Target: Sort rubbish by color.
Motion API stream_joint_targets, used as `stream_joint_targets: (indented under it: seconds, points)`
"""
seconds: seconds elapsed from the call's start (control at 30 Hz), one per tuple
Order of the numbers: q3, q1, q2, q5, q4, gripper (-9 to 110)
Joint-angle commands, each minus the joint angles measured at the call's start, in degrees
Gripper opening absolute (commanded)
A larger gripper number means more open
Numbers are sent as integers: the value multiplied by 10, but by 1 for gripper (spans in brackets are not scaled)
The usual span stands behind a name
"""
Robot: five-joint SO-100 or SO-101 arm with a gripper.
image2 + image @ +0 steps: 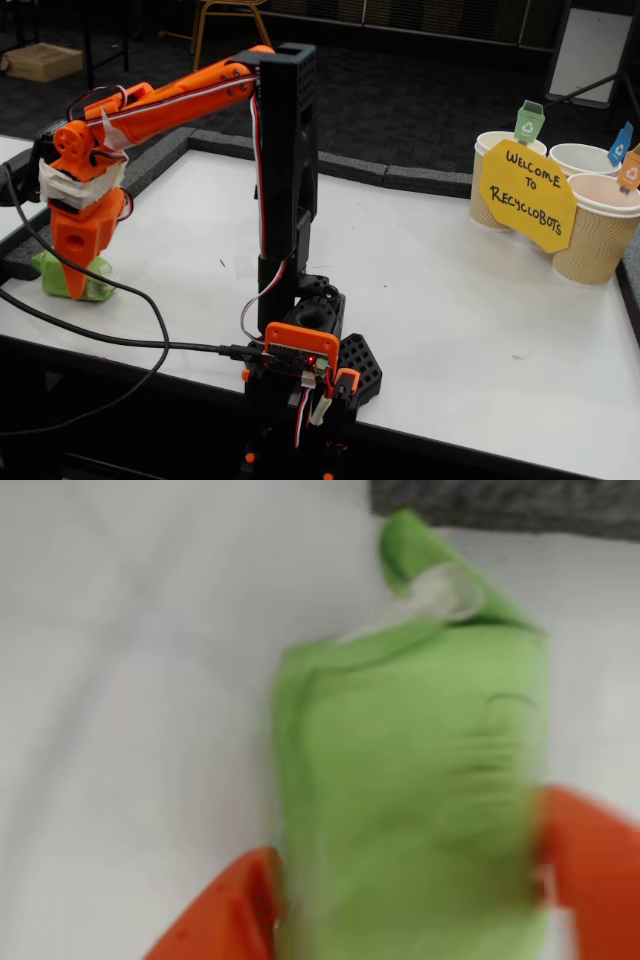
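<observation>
The tool [76, 285] is clamped on the light green lump [415, 790], its orange fingers [590, 855] pressed against both sides, at the tabletop's [450, 300] left end in the fixed view, close to the edge. Three paper cups [600, 235] with a yellow sign [527, 195] stand far right; bare white surface lies between.

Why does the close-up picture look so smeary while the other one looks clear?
The wrist view is blurred all over: the green lump and the orange fingers beside it have soft, streaked edges, probably from motion or closeness to the lens. The fixed view is sharp enough to read the yellow sign, with even light and only soft shadows on the white table.
</observation>
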Motion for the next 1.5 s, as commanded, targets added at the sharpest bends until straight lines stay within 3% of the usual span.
stream_joint_targets:
  seconds: [0.0,0.4,0.87,1.47]
  points:
    - [-3,34,17,11,-12,0]
    - [-32,120,42,4,33,0]
    - [-13,207,336,-16,114,0]
    - [92,367,683,-210,235,0]
